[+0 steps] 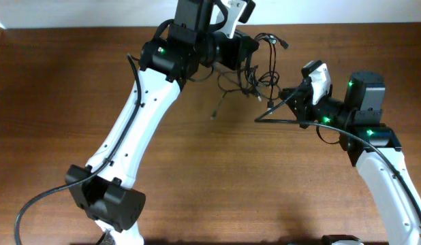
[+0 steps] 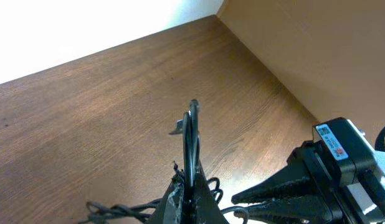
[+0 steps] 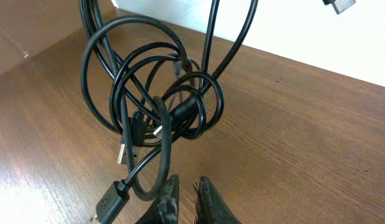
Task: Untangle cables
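Left tool (image 2: 187, 198): clamped on an upright loop of the cables (image 3: 186, 111)
Right tool (image 3: 187, 190): nearly closed; hold on anything unclear
Tangle: knotted bundle between both tools, over bench (image 1: 197, 184)

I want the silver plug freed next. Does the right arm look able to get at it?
Probably yes: the plug hangs just ahead of the right claw, but with several cable loops around it. The shut claw must open first.

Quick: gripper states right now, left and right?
Left gripper: shut on a thin black cable.
Right gripper: fingers nearly together beside a cable loop; whether it grips anything cannot be told.
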